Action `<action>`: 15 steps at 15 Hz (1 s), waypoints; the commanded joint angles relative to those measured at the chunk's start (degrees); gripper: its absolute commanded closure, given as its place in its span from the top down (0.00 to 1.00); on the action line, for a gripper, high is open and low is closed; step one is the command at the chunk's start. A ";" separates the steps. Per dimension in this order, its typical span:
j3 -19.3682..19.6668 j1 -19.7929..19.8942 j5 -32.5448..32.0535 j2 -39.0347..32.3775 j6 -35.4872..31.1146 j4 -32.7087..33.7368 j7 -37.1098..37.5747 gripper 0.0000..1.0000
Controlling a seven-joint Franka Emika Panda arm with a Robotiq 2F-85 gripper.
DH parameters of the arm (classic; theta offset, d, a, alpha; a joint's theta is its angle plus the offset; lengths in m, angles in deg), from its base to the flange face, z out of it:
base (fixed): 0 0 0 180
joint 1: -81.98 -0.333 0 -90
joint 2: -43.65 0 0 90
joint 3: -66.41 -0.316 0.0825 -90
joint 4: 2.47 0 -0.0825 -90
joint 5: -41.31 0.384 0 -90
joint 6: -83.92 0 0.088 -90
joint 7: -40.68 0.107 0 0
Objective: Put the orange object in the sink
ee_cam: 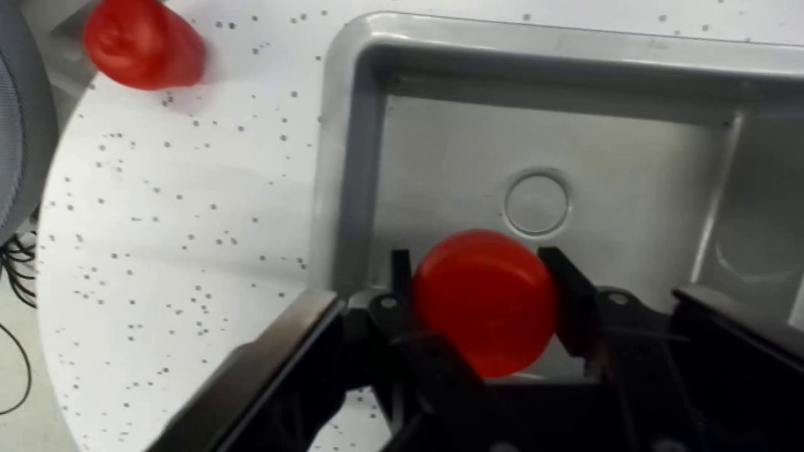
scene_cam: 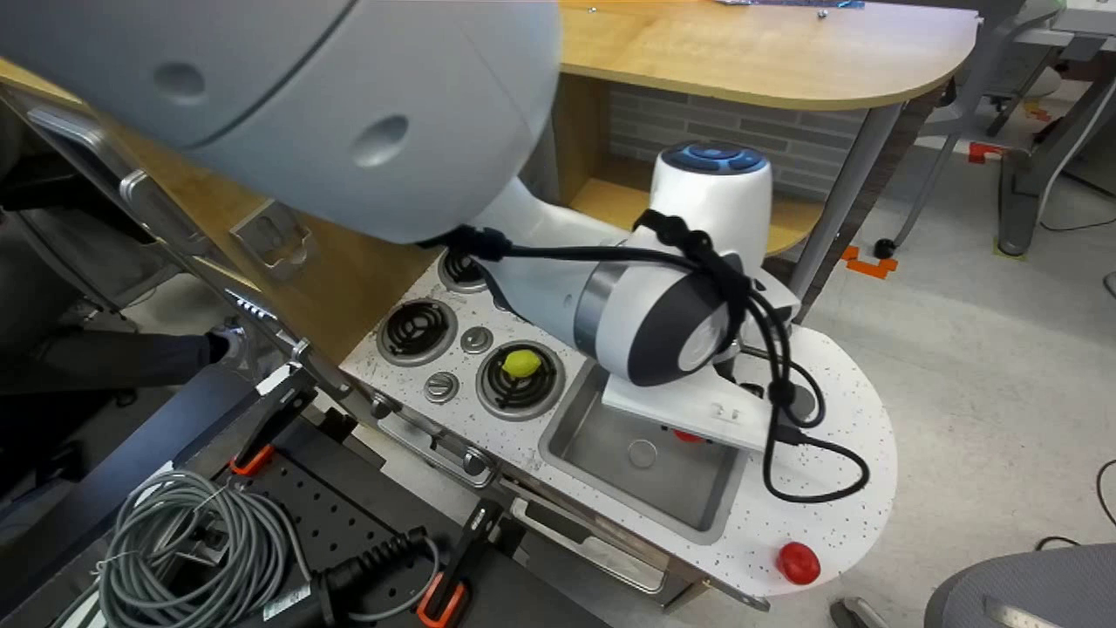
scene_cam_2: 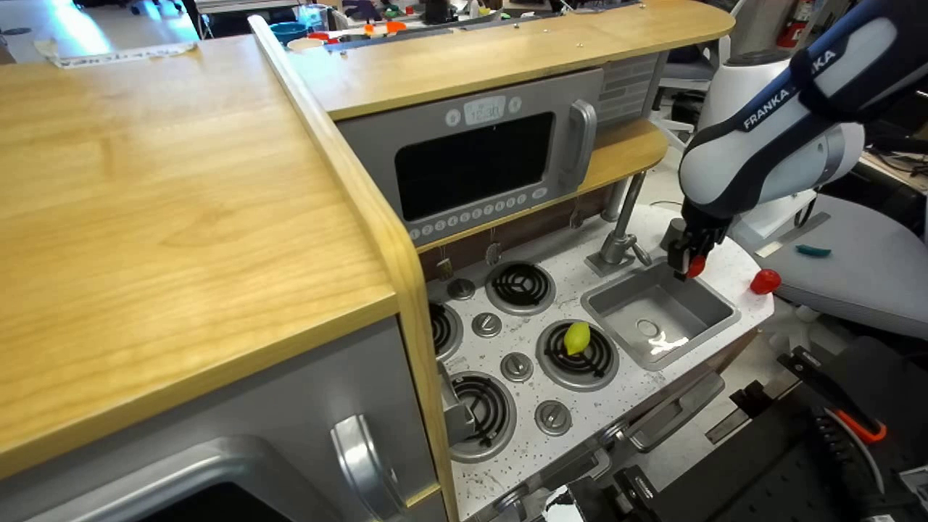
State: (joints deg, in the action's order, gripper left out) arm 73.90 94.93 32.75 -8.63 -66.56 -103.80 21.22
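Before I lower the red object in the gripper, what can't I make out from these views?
Gripper and faucet: mostly hidden in an exterior view, behind the arm.
Sink: right side partly cut off by the wrist view's right edge; part of its floor covered there by the held red object and gripper.
Other red object: blurred in the wrist view.
White label: print too small to read in an exterior view.

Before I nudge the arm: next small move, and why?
Probably move the gripper sideways across the sink toward the burners, grip closed. In the wrist view the red object between the fingers shows against the floor of the sink; in an exterior view it appears held up in the air, not set down. Remaining height is unclear, so go gently.
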 commanded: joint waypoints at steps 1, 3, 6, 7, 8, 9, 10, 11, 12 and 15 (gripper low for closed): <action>-0.41 -3.69 -2.04 4.23 -6.46 -10.03 3.31 0.27; 0.42 -6.59 -2.70 4.17 -8.85 -12.72 5.44 0.27; 1.83 -10.45 -2.99 3.02 -10.81 -13.68 9.64 0.27; 2.32 -11.47 -2.95 2.90 -11.12 -13.84 10.81 0.27; 3.04 -12.52 -2.85 2.78 -11.57 -13.66 12.18 0.27; 4.02 -13.74 -2.78 2.59 -11.23 -13.34 13.81 0.27; 5.20 -14.99 -3.00 2.13 -11.61 -13.00 15.41 0.27; 6.21 -16.05 -3.20 1.80 -11.42 -12.82 16.67 0.27; 7.41 -17.20 -3.43 1.48 -11.29 -12.78 18.03 0.27; 9.77 -18.72 -3.62 0.21 -10.90 -12.26 20.32 0.27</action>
State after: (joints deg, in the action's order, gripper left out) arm 80.75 78.39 31.34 -7.53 -76.00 -115.51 37.80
